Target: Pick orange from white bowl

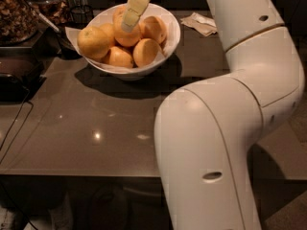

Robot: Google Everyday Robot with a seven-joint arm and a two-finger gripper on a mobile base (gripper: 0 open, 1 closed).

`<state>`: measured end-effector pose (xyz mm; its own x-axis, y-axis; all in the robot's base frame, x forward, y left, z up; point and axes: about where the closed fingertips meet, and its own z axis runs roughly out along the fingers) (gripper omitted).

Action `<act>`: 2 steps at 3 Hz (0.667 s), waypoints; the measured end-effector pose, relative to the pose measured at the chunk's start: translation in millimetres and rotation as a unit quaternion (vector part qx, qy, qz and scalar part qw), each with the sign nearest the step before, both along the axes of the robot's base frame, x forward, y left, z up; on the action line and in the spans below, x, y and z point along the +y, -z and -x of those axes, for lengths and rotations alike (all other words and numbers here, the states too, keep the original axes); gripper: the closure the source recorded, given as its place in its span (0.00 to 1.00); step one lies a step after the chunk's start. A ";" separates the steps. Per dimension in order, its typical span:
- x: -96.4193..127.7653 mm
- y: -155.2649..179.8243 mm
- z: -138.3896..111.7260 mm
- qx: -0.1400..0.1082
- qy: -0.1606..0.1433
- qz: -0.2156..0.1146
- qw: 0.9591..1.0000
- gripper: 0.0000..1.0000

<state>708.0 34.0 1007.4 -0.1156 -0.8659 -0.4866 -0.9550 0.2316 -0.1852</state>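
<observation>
Jaws first: my gripper [128,23] is above the white bowl [171,41], tip over the middle orange [125,37], and I honestly can't tell if it's spread or clamped. It comes in slanted, leaning from upper right down to lower left. That orange sits on top of the pile, straight below the tip, with a gap still between. Round fruit, so no long axis to fuss over. The neighbours crowd it: a big orange on the left [93,42] and another on the right [154,28]. I reckon the grab has to go pretty much straight down.
</observation>
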 end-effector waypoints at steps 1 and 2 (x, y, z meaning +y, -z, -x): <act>8.5 10.0 -8.6 0.008 0.001 -0.006 1.000 0.18; 10.2 18.9 -14.4 0.016 0.007 -0.007 1.000 0.27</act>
<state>722.4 44.2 988.6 -0.1432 -0.8569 -0.4952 -0.9571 0.2473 -0.1511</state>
